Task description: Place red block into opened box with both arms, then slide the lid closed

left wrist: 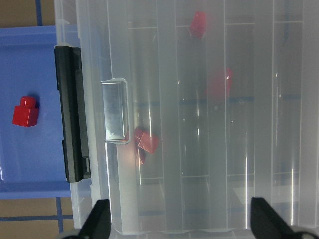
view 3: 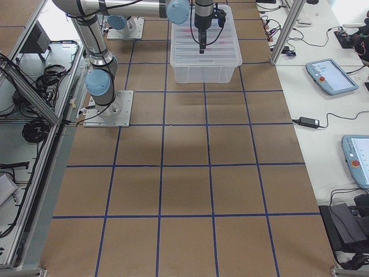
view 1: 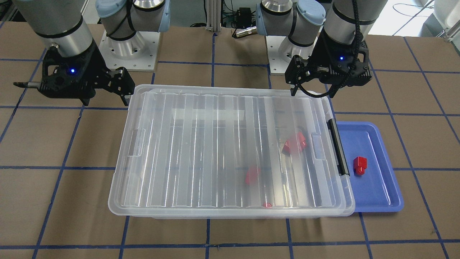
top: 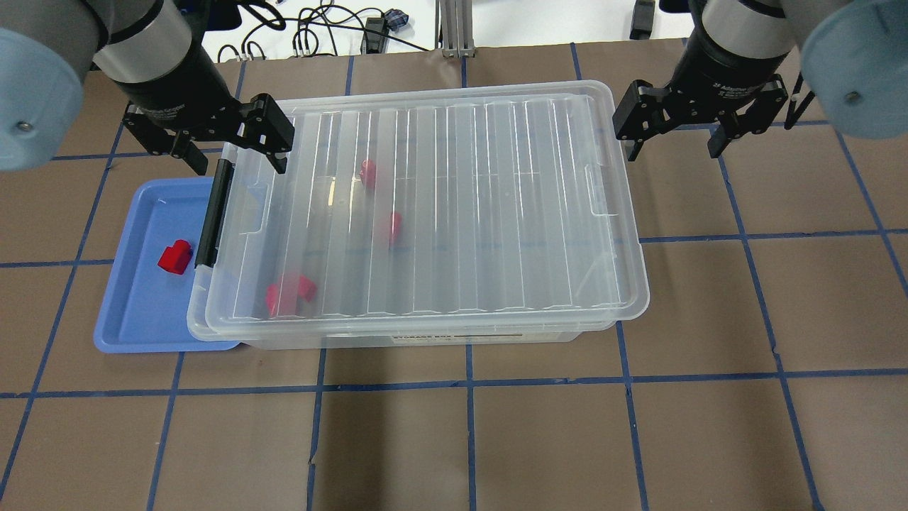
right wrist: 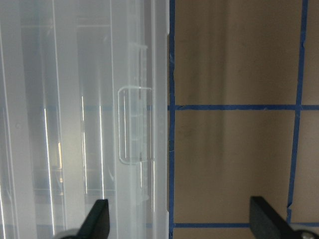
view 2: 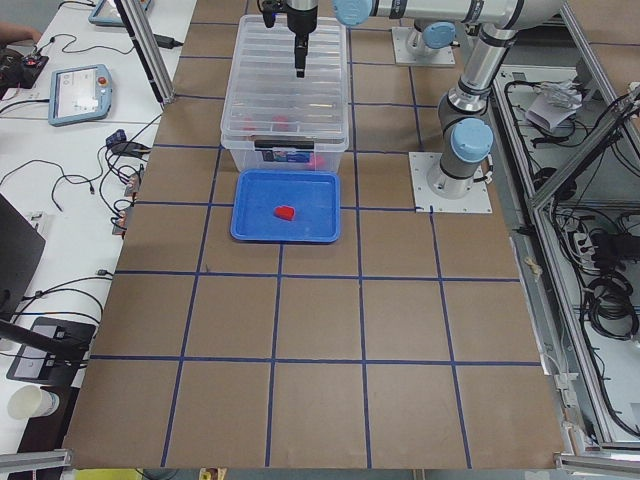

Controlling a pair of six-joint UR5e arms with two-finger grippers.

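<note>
The clear box point(top: 425, 333) stands mid-table with its black bar point(top: 213, 213) at the end by the blue tray. The ribbed lid point(top: 454, 206) lies flat on it and covers nearly the whole top. One red block point(top: 175, 256) point(view 1: 359, 165) point(left wrist: 25, 112) lies in the blue tray, outside the box. Three more red blocks point(top: 289, 293) point(view 1: 252, 175) show blurred through the lid. My left gripper point(top: 230, 145) point(left wrist: 184, 224) hovers open over the lid's bar end. My right gripper point(top: 674, 131) point(right wrist: 182, 224) hangs open at the opposite end, straddling the rim point(right wrist: 162, 124). Neither holds anything.
The blue tray point(top: 135, 312) point(view 1: 377, 194) sits against the box's bar end, partly under its rim. Brown table with blue tape grid point(top: 468, 383) stretches in front of the box. Arm bases point(view 1: 127, 50) stand behind it. Benches with tablets and cables flank the table in the side views.
</note>
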